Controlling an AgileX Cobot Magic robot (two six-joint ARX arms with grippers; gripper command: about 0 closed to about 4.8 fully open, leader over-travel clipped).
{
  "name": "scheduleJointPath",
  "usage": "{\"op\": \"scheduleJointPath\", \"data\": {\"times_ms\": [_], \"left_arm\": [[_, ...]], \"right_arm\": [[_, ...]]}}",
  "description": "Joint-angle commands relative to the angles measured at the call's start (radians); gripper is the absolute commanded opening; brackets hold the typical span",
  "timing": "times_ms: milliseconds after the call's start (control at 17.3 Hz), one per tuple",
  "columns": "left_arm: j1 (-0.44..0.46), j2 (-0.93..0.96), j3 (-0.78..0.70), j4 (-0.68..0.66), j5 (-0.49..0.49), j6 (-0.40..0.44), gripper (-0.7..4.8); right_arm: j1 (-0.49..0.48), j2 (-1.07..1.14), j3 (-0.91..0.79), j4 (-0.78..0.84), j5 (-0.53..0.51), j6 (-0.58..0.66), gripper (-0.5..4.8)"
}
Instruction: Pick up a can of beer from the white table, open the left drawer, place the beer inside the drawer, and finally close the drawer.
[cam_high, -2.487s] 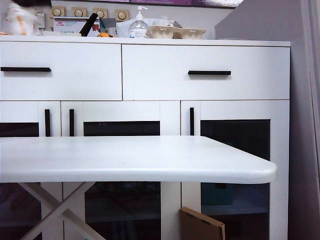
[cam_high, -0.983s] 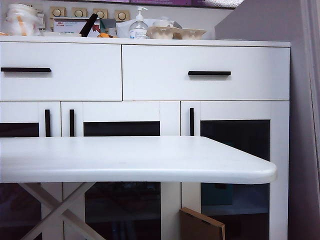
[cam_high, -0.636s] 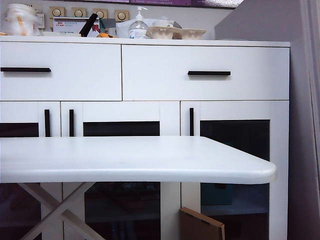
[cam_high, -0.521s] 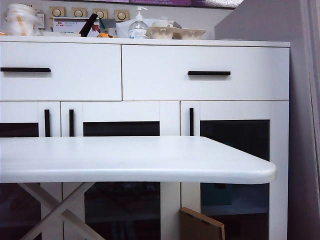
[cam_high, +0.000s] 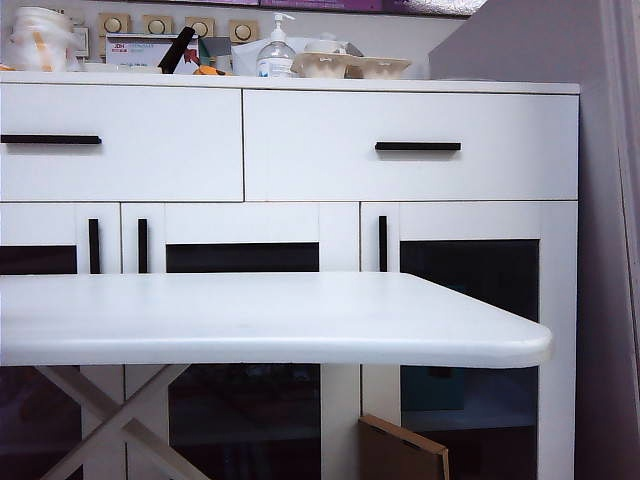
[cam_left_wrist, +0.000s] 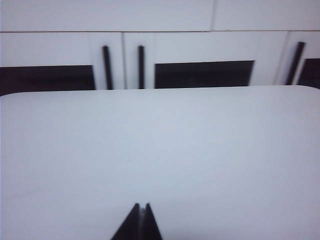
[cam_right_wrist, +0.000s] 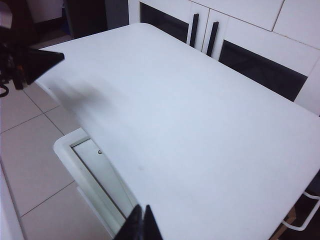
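The can of beer is out of view in every frame. The white table (cam_high: 250, 320) fills the front of the exterior view with a bare top. Behind it the left drawer (cam_high: 120, 170) sits shut, its black bar handle (cam_high: 50, 139) level. Neither gripper shows in the exterior view. In the left wrist view my left gripper (cam_left_wrist: 141, 206) is shut and empty, low over the table (cam_left_wrist: 160, 150), facing the cabinet and the drawer's lower edge (cam_left_wrist: 100, 15). My right gripper (cam_right_wrist: 140, 207) is shut and empty above the table's near edge (cam_right_wrist: 190, 125).
A second drawer (cam_high: 410, 170) lies to the right, with glass doors (cam_high: 470, 300) below. The cabinet top holds a pump bottle (cam_high: 276, 50), bowls and boxes. Cardboard (cam_high: 403, 455) leans under the table. A grey wall (cam_high: 610, 250) stands at the right. A white floor frame (cam_right_wrist: 95, 175) shows beside the table.
A dark blur at the top left of the exterior view has gone. Table, drawers and cabinet top look the same.
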Motion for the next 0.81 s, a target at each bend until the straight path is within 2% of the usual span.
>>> {"op": "scheduleJointPath", "data": {"times_ms": [58, 636, 810], "left_arm": [[-0.026, 0.0, 0.001, 0.005, 0.002, 0.001, -0.05], [-0.025, 0.0, 0.001, 0.006, 0.007, 0.001, -0.05], [-0.025, 0.0, 0.002, 0.006, 0.008, 0.001, -0.05]], "right_arm": [[0.001, -0.001, 0.003, 0.013, -0.002, 0.001, -0.05], [0.001, -0.001, 0.001, 0.017, -0.001, 0.001, -0.05], [-0.055, -0.02, -0.077, 0.109, 0.116, 0.0, -0.05]]}}
